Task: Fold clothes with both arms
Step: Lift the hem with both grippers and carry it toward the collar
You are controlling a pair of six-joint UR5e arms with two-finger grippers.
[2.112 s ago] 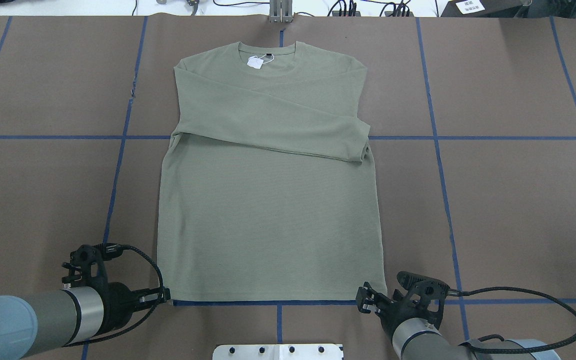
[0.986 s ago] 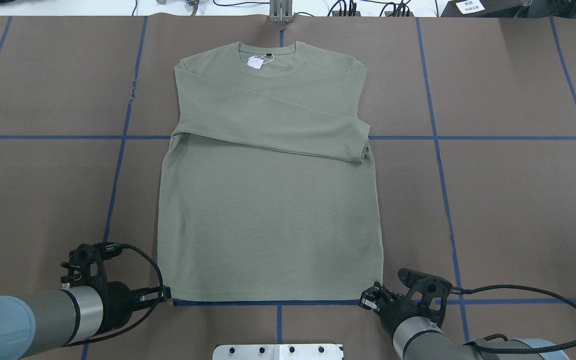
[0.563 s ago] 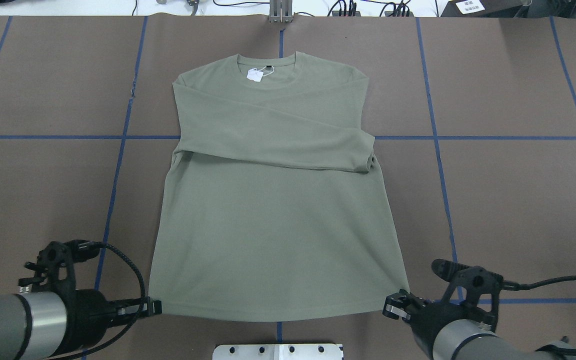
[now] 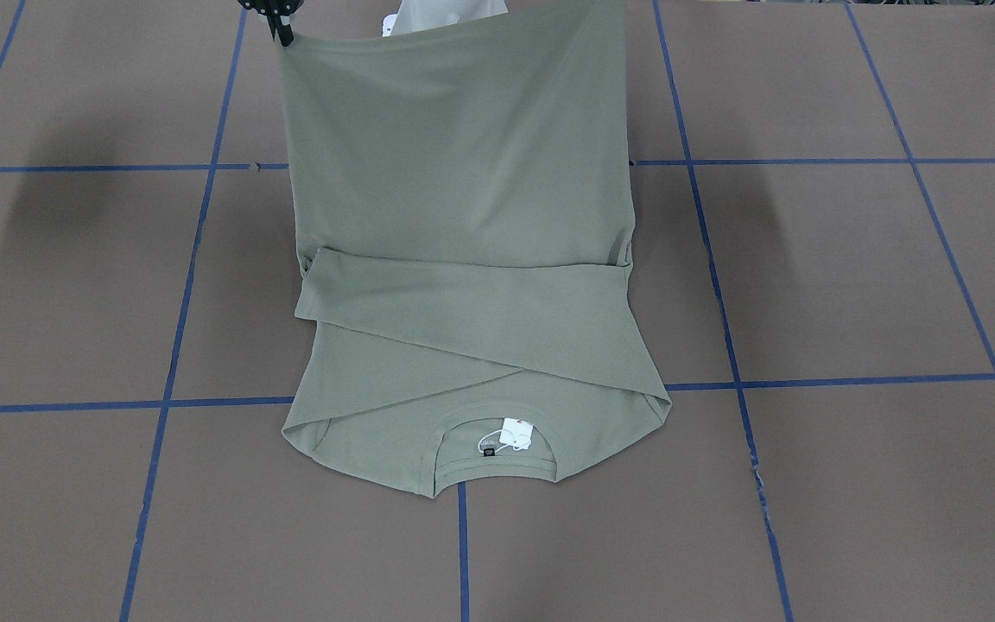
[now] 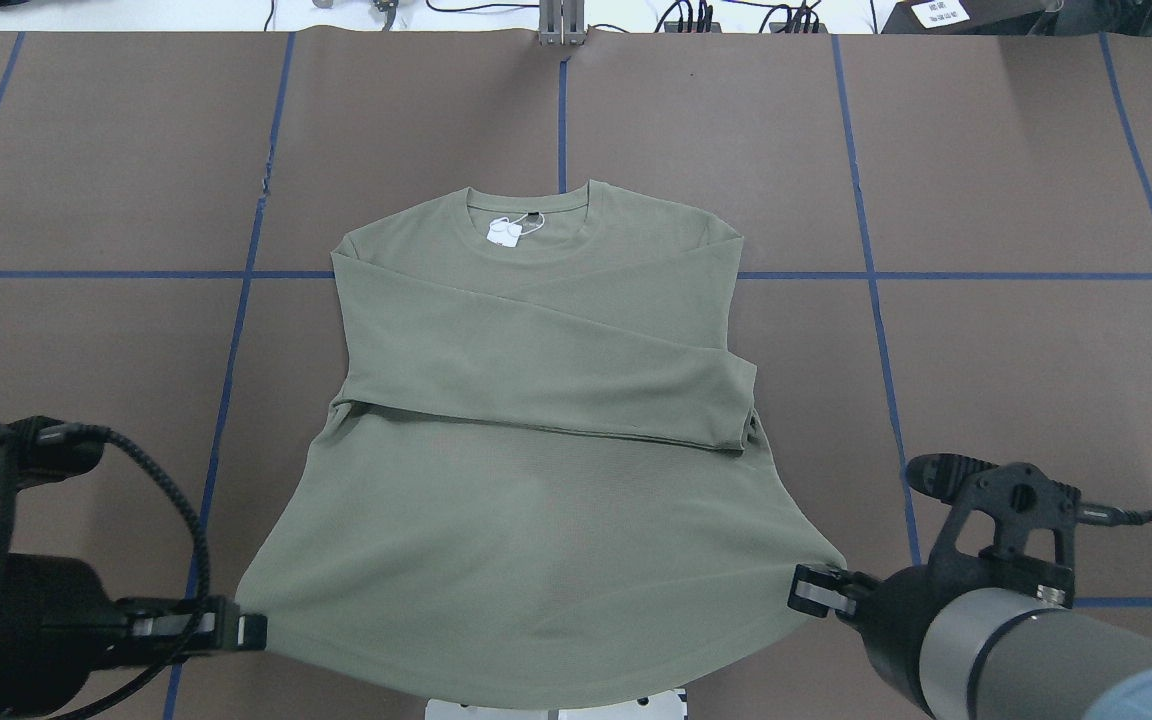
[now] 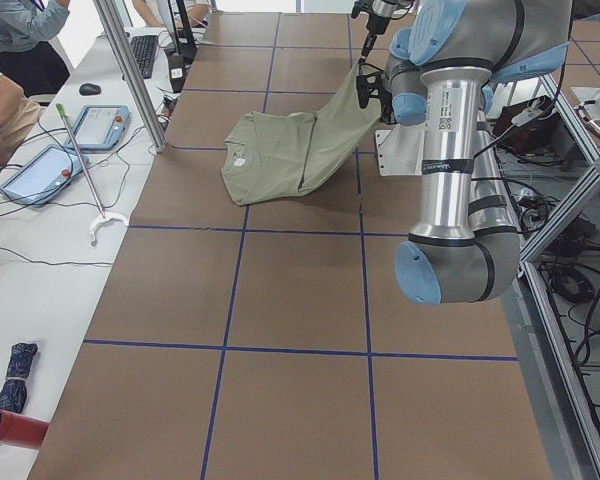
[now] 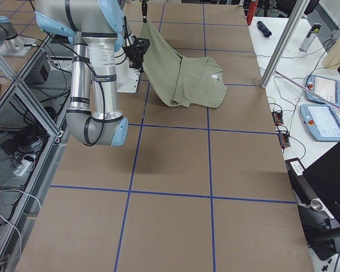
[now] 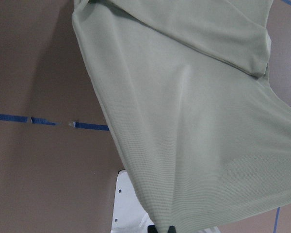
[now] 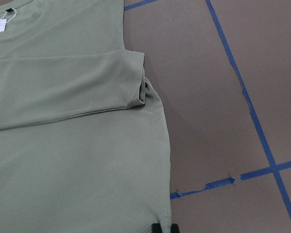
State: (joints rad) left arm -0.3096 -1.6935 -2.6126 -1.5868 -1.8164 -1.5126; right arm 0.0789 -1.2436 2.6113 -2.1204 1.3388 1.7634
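Observation:
The clothes are one sage-green long-sleeved shirt (image 5: pixel 536 400), front up, both sleeves folded across the chest and a white tag (image 5: pixel 504 232) at the neck. Its collar end lies on the table while the hem hangs raised between the arms. My left gripper (image 5: pixel 252 630) is shut on the left hem corner. My right gripper (image 5: pixel 800 589) is shut on the right hem corner. In the front view the shirt (image 4: pixel 463 173) slopes up to the right gripper (image 4: pixel 280 26). Each wrist view shows the shirt (image 8: pixel 199 121) (image 9: pixel 63 121) running away from the pinched hem.
The brown table cover (image 5: pixel 1016 380) carries a grid of blue tape lines. The white metal base plate (image 8: pixel 128 204) sits under the raised hem. In the left side view a metal pole (image 6: pixel 130 75), tablets (image 6: pixel 40 170) and seated people are beside the table.
The right gripper shut on its hem corner. Both grippers then rose and lifted the hem corners. The collar slid nearer along the table.

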